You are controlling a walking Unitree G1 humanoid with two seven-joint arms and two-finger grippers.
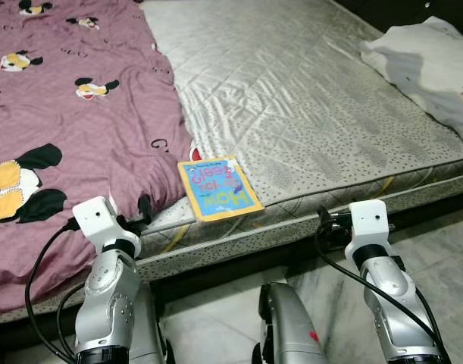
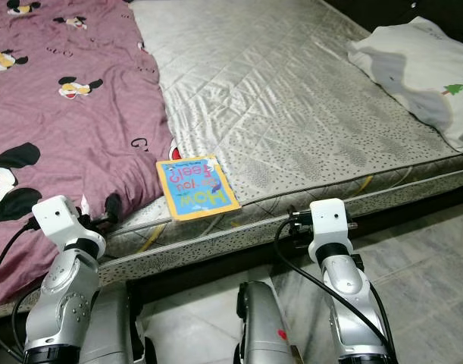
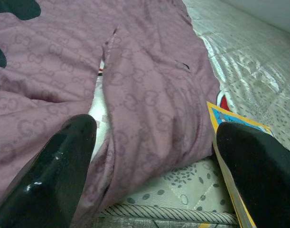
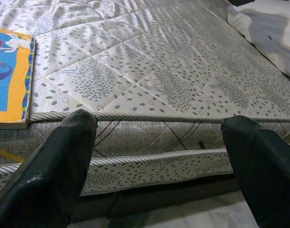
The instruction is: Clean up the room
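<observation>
Picture book (image 1: 217,187) flat on the mattress (image 1: 307,114), right at its near edge, just beside the purple blanket (image 1: 72,114). Left claw (image 3: 154,166) spread wide, just short of that blanket's hem beside the book; right claw (image 4: 159,156) spread too, facing the mattress side. Risk: nudging the book off the edge, or pinching blanket instead, probably from the low approach.

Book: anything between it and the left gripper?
Nothing visible. The book lies flat at the mattress edge, beside the blanket. The left gripper is open, facing the blanket edge, with the book just off to its side.
</observation>
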